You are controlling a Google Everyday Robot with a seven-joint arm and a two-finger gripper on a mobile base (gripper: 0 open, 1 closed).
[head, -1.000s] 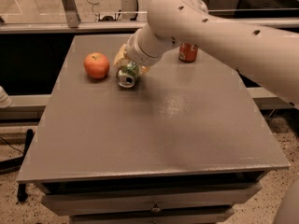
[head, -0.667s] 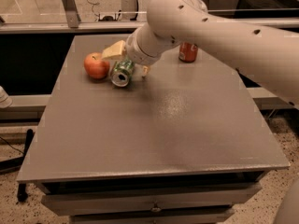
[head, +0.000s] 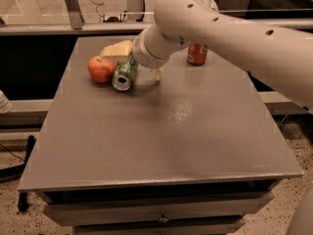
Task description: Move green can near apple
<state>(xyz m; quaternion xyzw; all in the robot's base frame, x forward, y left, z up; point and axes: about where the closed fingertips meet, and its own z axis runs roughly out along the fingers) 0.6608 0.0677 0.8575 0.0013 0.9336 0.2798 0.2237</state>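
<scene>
The green can (head: 124,75) lies on its side on the grey table (head: 161,131), silver top facing the front, its side against the red-orange apple (head: 100,68) at the back left. My gripper (head: 133,63) hangs over the can's far end. One pale finger (head: 117,50) lies above and behind the can and the apple. The other fingertip (head: 157,74) stands to the right of the can with a gap between them. The fingers are spread and not pressing on the can.
A red-orange cola can (head: 197,54) stands upright at the back of the table, partly hidden behind my arm (head: 230,31). A glass railing (head: 73,6) runs behind the table. The table's left edge is close to the apple.
The can has moved left and now rests against the apple. The right fingertip has moved away from the can.
</scene>
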